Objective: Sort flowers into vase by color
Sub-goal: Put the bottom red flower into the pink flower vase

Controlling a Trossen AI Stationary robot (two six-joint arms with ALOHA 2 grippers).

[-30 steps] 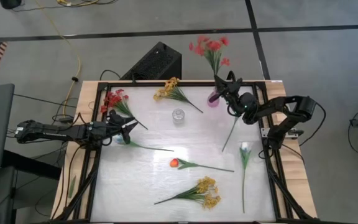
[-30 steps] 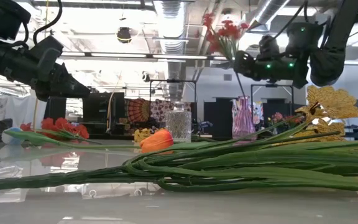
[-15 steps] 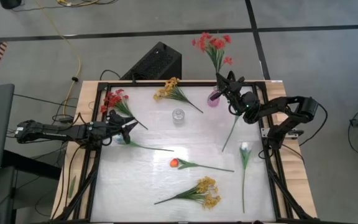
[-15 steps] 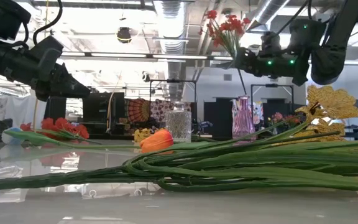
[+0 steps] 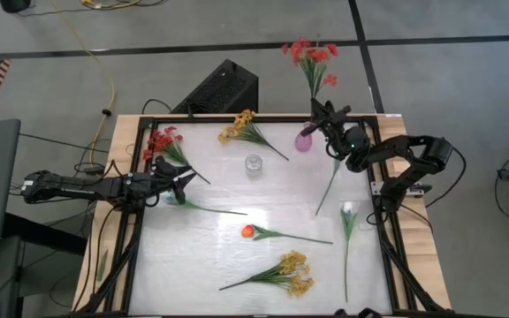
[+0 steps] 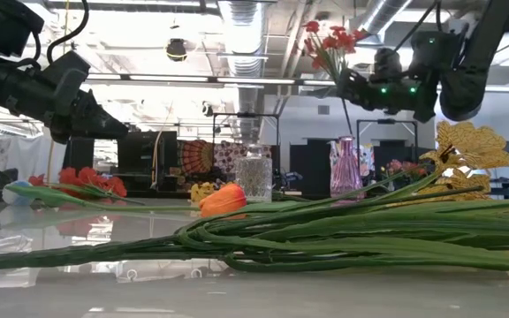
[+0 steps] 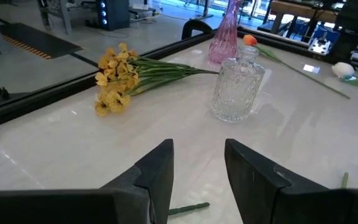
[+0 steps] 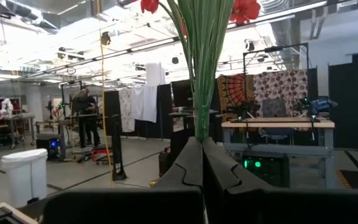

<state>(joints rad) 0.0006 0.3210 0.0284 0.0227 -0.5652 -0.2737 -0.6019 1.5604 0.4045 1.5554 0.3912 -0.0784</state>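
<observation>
My right gripper [image 5: 325, 113] is raised over the far right corner, beside the pink vase [image 5: 303, 140], and is shut on a red flower spray [image 5: 312, 55] whose blossoms [image 6: 330, 37] stand above it. My left gripper [image 5: 180, 183] hovers at the left edge, open, with nothing between its fingers [image 7: 197, 163]. Lying flat on the table are a red spray [image 5: 162, 141], a yellow spray [image 5: 239, 126], an orange tulip [image 5: 247, 231], a white tulip [image 5: 348, 209] and a second yellow spray [image 5: 293, 272]. A clear glass vase [image 5: 254, 164] stands at mid-table. My right gripper pinches the red spray's bundled green stems [image 8: 199, 121] between its two fingers, well below the blossoms. The fingers slant upward from the table's right side toward the far edge. The spray is lifted clear of the table, near upright with its blossoms uppermost.
A long green stem [image 5: 328, 188] lies under my right arm, and another stem [image 5: 212, 210] lies by my left gripper. A black box [image 5: 224, 87] sits beyond the far edge. A dark frame rail [image 5: 263, 117] borders the table.
My right gripper has carried the red spray slightly toward the table's right edge. The blossoms have swung right and a little higher, so the spray stands more upright than before.
</observation>
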